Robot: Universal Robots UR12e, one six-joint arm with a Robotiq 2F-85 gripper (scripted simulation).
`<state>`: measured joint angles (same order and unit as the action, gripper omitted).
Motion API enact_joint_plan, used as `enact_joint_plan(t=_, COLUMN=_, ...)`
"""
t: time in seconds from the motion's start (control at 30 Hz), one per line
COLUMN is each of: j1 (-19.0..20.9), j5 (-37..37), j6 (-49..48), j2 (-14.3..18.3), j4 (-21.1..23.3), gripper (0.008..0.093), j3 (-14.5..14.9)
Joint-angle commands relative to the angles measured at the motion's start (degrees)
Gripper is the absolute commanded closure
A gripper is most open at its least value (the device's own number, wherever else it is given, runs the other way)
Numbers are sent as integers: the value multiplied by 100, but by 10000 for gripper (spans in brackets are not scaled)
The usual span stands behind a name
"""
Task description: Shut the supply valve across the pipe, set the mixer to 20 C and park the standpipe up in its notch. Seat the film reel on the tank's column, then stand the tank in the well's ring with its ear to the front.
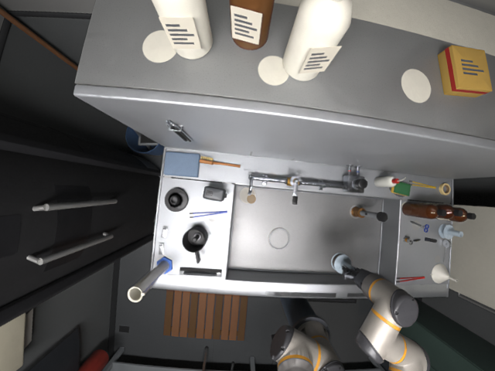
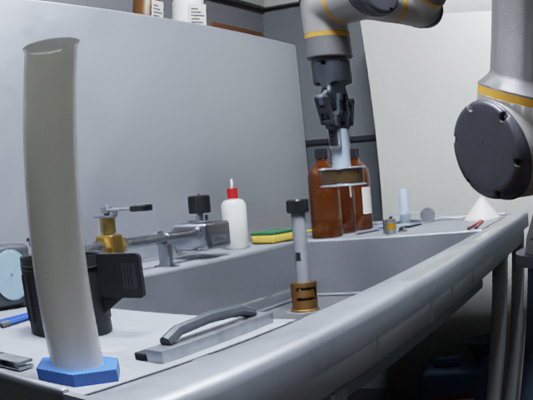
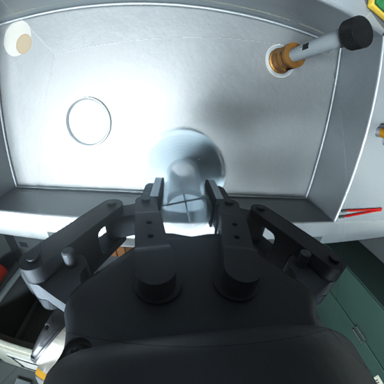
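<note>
I hold the pale blue film reel (image 3: 186,175) by its hub in my closed gripper (image 3: 184,200), high above the right front part of the sink well (image 1: 342,263); from the second side camera the reel (image 2: 343,170) hangs flanges down below my gripper (image 2: 338,129). The black tank (image 1: 195,238) with its centre column stands on the left drainboard, its ear pointing to the front. The well's ring (image 1: 278,238) lies on the sink floor. The standpipe (image 2: 300,254) stands upright in its brass collar at the well's right rear. The supply valve (image 1: 294,187) and the mixer (image 1: 354,181) sit on the rear pipe.
Brown bottles (image 1: 436,211) stand along the right ledge, with a white funnel (image 1: 440,273) and red tweezers (image 1: 410,278) near its front. A tall grey cylinder (image 2: 56,206) stands on a blue base at the left front corner. A second black pot (image 1: 176,198) stands behind the tank.
</note>
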<state>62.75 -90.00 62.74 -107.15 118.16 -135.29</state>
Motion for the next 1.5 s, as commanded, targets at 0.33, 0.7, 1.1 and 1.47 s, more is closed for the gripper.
enact_joint_plan(t=0.33, j1=1999, j5=0, j6=1998, j2=255, j4=87, gripper=934, j3=174)
enact_joint_plan(t=0.7, j1=3793, j5=0, j6=3795, j2=987, j4=258, gripper=934, j3=735)
enact_joint_plan(t=1.1, j1=5177, j5=0, j6=5179, j2=1905, j4=311, gripper=934, j3=1603)
enact_joint_plan(t=1.47, j1=5972, j5=0, j6=5975, j2=2626, j4=224, gripper=934, j3=2413)
